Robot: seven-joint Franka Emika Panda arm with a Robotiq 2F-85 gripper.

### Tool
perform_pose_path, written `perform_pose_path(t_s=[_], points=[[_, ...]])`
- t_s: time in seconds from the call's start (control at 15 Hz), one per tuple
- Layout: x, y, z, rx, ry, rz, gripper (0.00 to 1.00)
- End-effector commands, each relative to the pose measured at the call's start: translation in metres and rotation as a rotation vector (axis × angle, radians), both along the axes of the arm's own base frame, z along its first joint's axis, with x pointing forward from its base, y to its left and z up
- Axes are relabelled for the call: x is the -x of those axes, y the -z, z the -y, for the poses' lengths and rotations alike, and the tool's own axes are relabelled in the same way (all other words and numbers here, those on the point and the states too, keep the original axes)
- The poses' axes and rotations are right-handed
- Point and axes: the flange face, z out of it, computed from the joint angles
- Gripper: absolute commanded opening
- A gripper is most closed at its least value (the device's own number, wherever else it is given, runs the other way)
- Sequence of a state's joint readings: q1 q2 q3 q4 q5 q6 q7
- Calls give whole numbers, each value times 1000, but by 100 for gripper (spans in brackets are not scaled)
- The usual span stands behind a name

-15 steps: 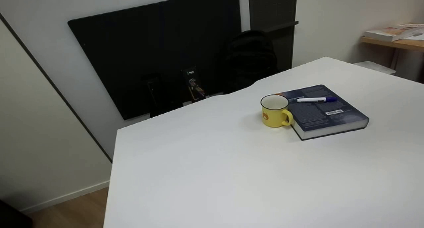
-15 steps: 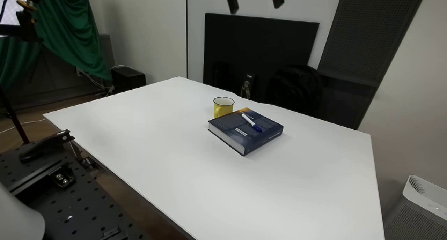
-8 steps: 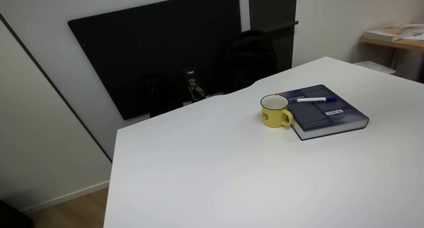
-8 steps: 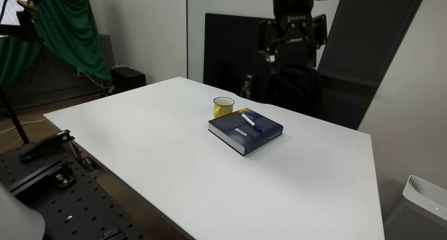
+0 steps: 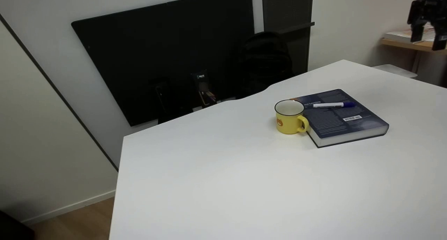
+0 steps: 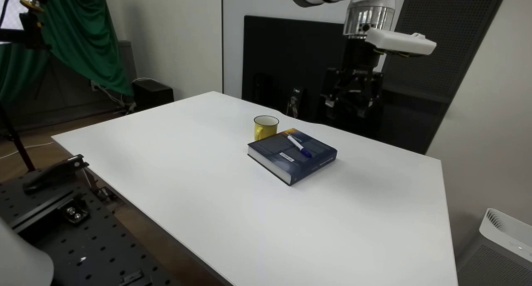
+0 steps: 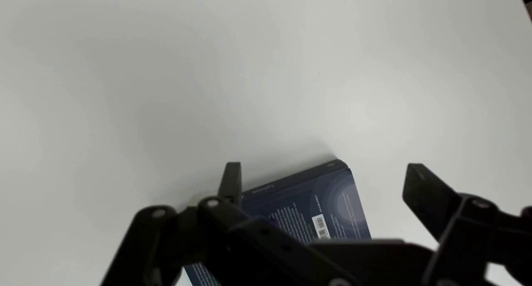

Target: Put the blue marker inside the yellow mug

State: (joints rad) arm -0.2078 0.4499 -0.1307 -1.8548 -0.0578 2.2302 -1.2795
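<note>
The Robotiq gripper [image 7: 323, 169] hangs, jaws apart; the blue-capped marker [image 5: 333, 105] lies on the dark blue hardback [image 5: 330, 122] beside the yellow mug [image 5: 289, 123]; best to centre over the marker, then pinch crosswise.

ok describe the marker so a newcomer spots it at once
On the white table lies a thick dark blue book, with a yellow mug beside it. The marker lies on top of the book: a slim white stick with a blue end, unlike the round, squat mug.
</note>
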Motion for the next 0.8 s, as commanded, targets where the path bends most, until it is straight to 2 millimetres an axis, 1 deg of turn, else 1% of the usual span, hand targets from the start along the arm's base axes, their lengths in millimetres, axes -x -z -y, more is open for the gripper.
perform_pose_path(t_s=[0.0, 0.13, 0.27, 0.33, 0.4, 0.53, 0.73], points=[[-48, 11, -8, 4, -43, -33, 100], [-64, 15, -21, 9, -69, -44, 100], [-76, 17, -33, 13, -95, -61, 100], [-77, 16, -39, 24, -88, -103, 100], [-61, 17, -36, 2, -94, -67, 100], [-67, 17, -43, 4, -107, -93, 100], [-69, 17, -43, 8, -110, -99, 100]])
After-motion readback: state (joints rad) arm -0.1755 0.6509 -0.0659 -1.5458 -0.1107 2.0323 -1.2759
